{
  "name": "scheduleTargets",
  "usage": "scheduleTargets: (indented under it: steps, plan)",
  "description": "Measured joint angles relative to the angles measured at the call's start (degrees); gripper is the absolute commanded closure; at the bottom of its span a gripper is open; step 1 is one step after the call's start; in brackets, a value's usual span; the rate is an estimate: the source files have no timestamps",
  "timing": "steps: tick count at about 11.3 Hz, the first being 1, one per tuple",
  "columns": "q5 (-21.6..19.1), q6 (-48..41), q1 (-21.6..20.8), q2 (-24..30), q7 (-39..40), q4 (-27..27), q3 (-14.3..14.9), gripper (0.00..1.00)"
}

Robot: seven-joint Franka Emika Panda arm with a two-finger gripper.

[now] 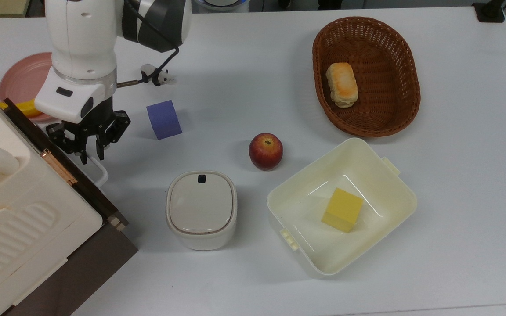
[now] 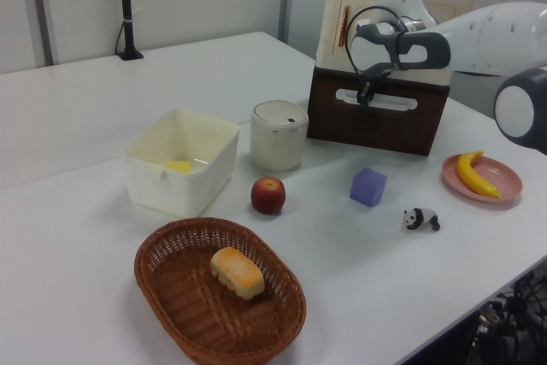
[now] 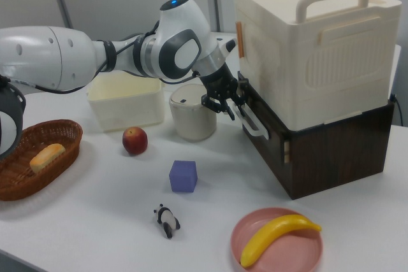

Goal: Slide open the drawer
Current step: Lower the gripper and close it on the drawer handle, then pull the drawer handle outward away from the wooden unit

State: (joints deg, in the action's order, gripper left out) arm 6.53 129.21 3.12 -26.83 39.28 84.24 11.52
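The gripper (image 1: 89, 151) is closing on the white loop handle (image 1: 99, 172) of the drawer (image 1: 66, 160), whose dark brown front sits under the cream cabinet (image 1: 11, 206) at the top view's left table (image 1: 253, 57) edge.

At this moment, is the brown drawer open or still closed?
Barely open. In the top view the drawer front stands slightly out from the cabinet, no inside showing. The gripper sits at its white handle.
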Motion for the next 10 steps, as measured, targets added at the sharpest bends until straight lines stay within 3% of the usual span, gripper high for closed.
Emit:
scheduleTargets:
  steps: [2, 10]
  plan:
    - [0.00, 0.00, 0.02, 0.00, 0.03, 0.00, 0.00, 0.92]
    - [0.04, 0.00, -0.01, 0.00, 2.38, 0.00, 0.00, 0.93]
